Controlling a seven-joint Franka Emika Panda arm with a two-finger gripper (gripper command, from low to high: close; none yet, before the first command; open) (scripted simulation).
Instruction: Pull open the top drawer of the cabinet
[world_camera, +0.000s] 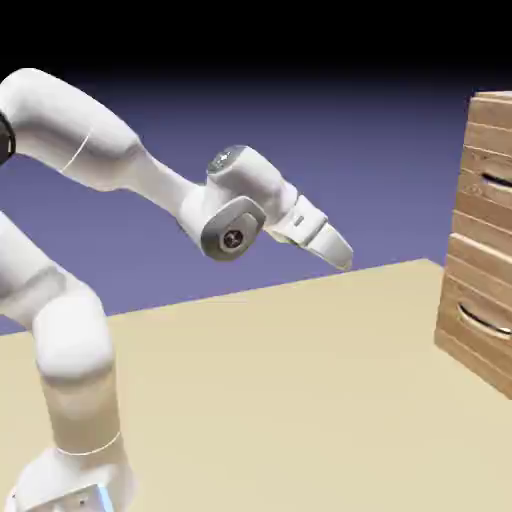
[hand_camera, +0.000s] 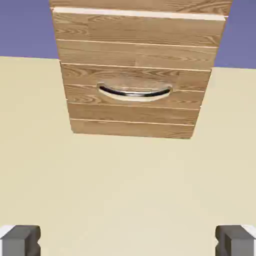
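The cabinet (world_camera: 478, 250), light-brown wood planks, stands at the exterior view's right edge, partly cut off. Its top drawer (world_camera: 480, 195) is flush with the front and carries a small dark handle (world_camera: 497, 181). My gripper (world_camera: 338, 248) hangs above the table, well to the left of the cabinet, tilted down toward it. In the hand view the grey fingertips (hand_camera: 20, 241) sit far apart at the bottom corners, so the gripper (hand_camera: 128, 245) is open with nothing between them. That view faces the cabinet (hand_camera: 135, 115) front; the top drawer's handle is out of frame.
The lower drawer has a curved metallic handle (hand_camera: 134, 93), also seen low on the cabinet as the curved handle (world_camera: 484, 320). The tan table (world_camera: 300, 400) stretches between the arm's base and the cabinet.
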